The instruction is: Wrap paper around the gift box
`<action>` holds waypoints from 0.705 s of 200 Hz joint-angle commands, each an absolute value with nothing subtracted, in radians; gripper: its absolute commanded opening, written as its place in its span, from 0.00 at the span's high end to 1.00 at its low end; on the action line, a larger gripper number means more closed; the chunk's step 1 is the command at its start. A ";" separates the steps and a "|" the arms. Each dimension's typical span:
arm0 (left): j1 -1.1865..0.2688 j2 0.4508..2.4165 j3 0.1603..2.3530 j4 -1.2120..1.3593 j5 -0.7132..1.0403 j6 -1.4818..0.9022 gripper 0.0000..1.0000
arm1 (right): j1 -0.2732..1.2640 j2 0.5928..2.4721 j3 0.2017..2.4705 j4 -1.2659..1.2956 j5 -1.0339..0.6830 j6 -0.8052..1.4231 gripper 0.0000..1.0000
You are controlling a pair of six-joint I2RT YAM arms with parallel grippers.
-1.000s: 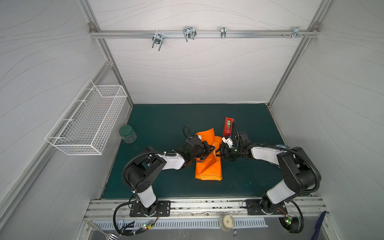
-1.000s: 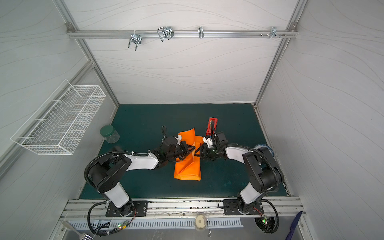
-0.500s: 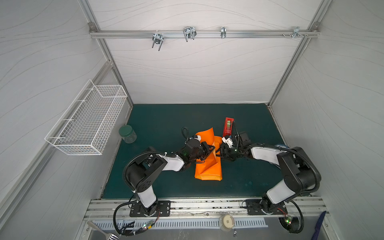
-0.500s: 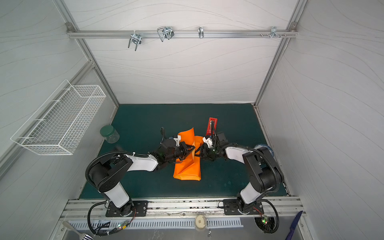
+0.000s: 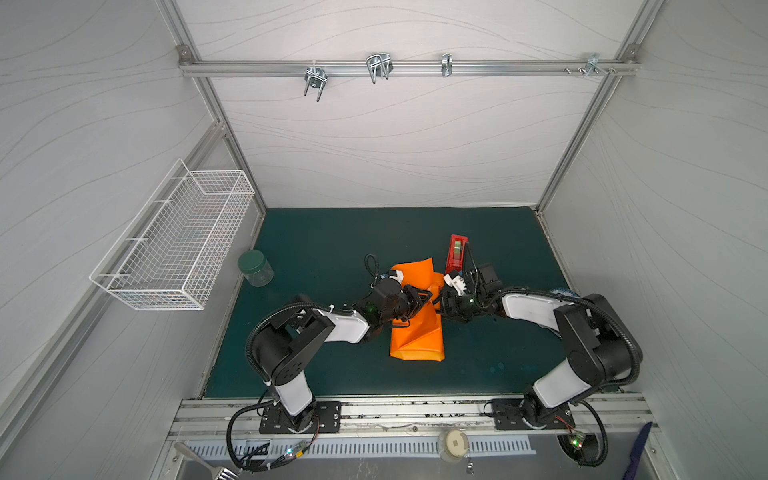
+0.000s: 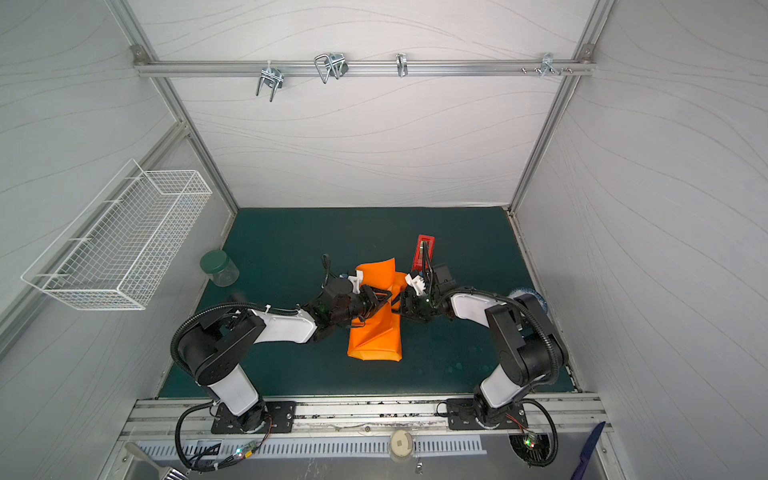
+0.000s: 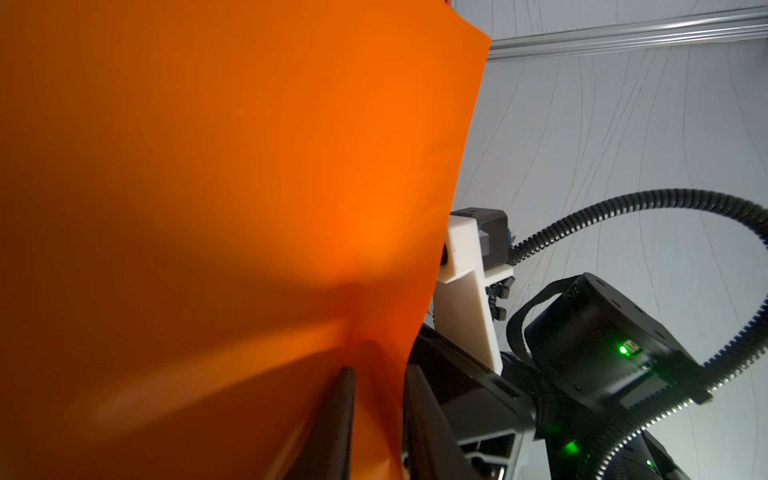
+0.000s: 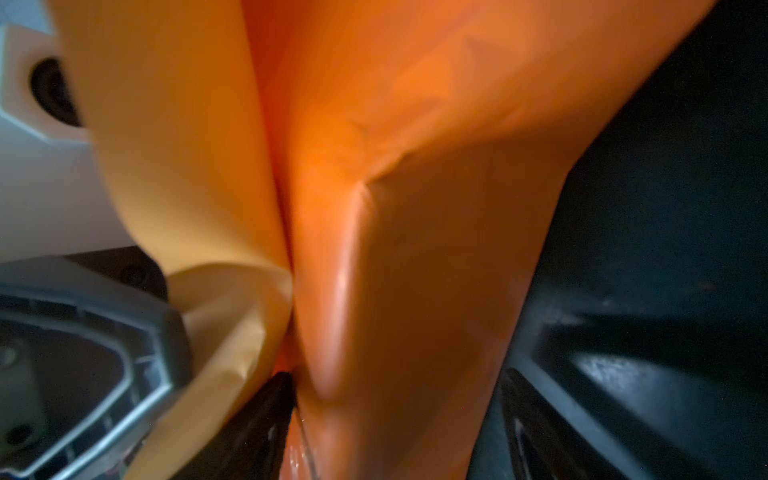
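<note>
The orange paper (image 5: 417, 332) (image 6: 376, 332) lies bundled in folds mid-mat, one flap standing up at its far end. The gift box is hidden under it. My left gripper (image 5: 420, 297) (image 6: 380, 297) reaches in from the left at the upright flap. In the left wrist view its fingers (image 7: 340, 399) stand a little apart with the paper (image 7: 208, 208) loose in the gap of the gripper (image 7: 378, 374). My right gripper (image 5: 444, 305) (image 6: 402, 305) comes from the right, jaws wide. A paper-covered ridge (image 8: 415, 249) sits between them at the gripper (image 8: 397, 386), touching one finger (image 8: 262, 415).
A red spirit level (image 5: 456, 251) (image 6: 424, 251) stands just behind the right gripper. A green-lidded jar (image 5: 254, 268) (image 6: 218, 268) sits at the mat's left edge. A white wire basket (image 5: 174, 237) hangs on the left wall.
The left gripper's fingers have parted from a closed pinch on the paper flap. Both arms and the paper bundle have hardly shifted.
</note>
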State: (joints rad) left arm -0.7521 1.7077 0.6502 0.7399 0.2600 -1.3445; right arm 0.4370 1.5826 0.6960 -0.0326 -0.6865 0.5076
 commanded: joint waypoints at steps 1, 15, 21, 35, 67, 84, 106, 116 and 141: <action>-0.764 1.750 0.598 0.557 0.244 -1.328 0.75 | 0.440 1.579 0.673 -0.132 -0.597 0.501 0.20; -0.764 1.752 0.593 0.558 0.244 -1.327 0.75 | 0.429 1.564 0.672 -0.125 -0.620 0.512 0.20; -0.764 1.754 0.590 0.559 0.242 -1.327 0.75 | 0.423 1.557 0.669 -0.121 -0.630 0.518 0.19; -0.763 1.756 0.588 0.561 0.242 -1.328 0.75 | 0.406 1.536 0.669 -0.119 -0.655 0.529 0.19; -0.764 1.765 0.591 0.563 0.247 -1.328 0.74 | 0.368 1.466 0.675 -0.164 -0.666 0.523 0.19; -0.763 1.765 0.590 0.564 0.248 -1.327 0.73 | 0.340 1.430 0.670 -0.194 -0.657 0.511 0.19; -0.764 1.765 0.590 0.565 0.250 -1.326 0.73 | 0.317 1.404 0.663 -0.207 -0.660 0.508 0.19; -0.762 1.766 0.594 0.562 0.252 -1.324 0.73 | 0.316 1.391 0.659 -0.206 -0.657 0.513 0.19; -0.762 1.765 0.595 0.560 0.255 -1.322 0.70 | 0.314 1.340 0.626 -0.153 -0.672 0.541 0.19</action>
State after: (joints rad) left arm -0.7525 1.7077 0.6464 0.7444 0.2584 -1.3373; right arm 0.3180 1.3911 0.6636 -0.1581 -0.6617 0.5274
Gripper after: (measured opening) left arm 0.286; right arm 0.811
